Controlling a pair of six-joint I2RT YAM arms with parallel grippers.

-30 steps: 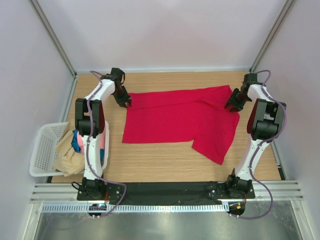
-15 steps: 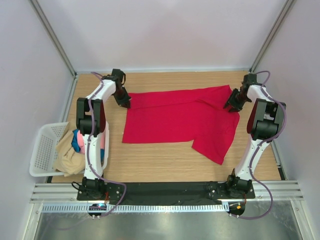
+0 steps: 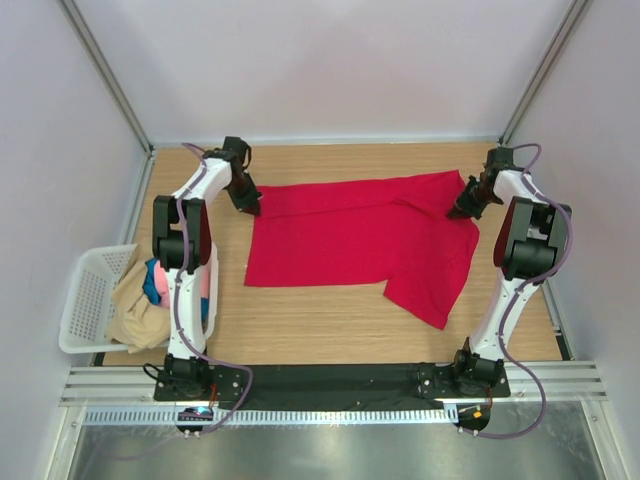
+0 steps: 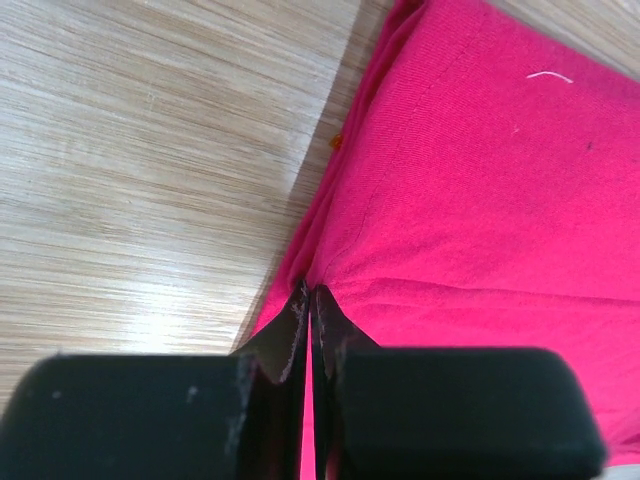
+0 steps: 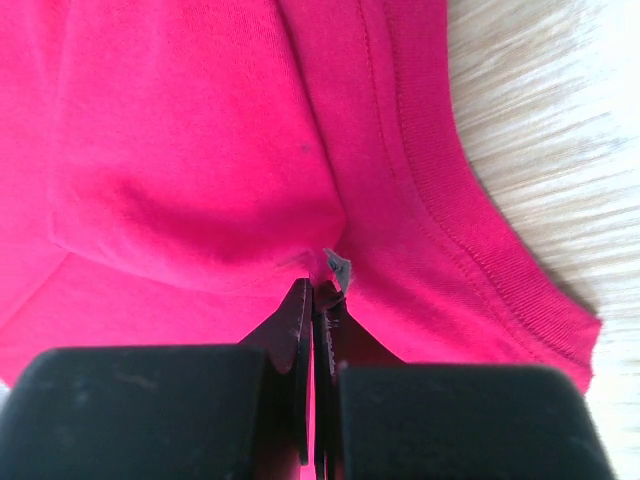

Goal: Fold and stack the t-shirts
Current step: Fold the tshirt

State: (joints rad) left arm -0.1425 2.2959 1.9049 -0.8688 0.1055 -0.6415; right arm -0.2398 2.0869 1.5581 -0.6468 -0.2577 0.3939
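Observation:
A bright red t-shirt (image 3: 360, 235) lies spread on the wooden table, one sleeve hanging toward the front right. My left gripper (image 3: 250, 206) is shut on its far left edge; in the left wrist view the jaws (image 4: 308, 295) pinch a fold of red cloth (image 4: 470, 190). My right gripper (image 3: 462, 208) is shut on the far right edge near the collar; the right wrist view shows the jaws (image 5: 318, 290) pinching red cloth (image 5: 200, 150) beside the ribbed collar band (image 5: 470, 250). Beige (image 3: 135, 300), blue (image 3: 152, 280) and pink (image 3: 207, 290) shirts lie in the basket.
A white mesh basket (image 3: 88, 295) stands at the table's left edge. White walls and metal frame posts (image 3: 105, 75) close in the far and side edges. A black base strip (image 3: 330, 380) runs along the near edge.
Both grippers have closed on the red shirt. The shirt's shape is almost unchanged.

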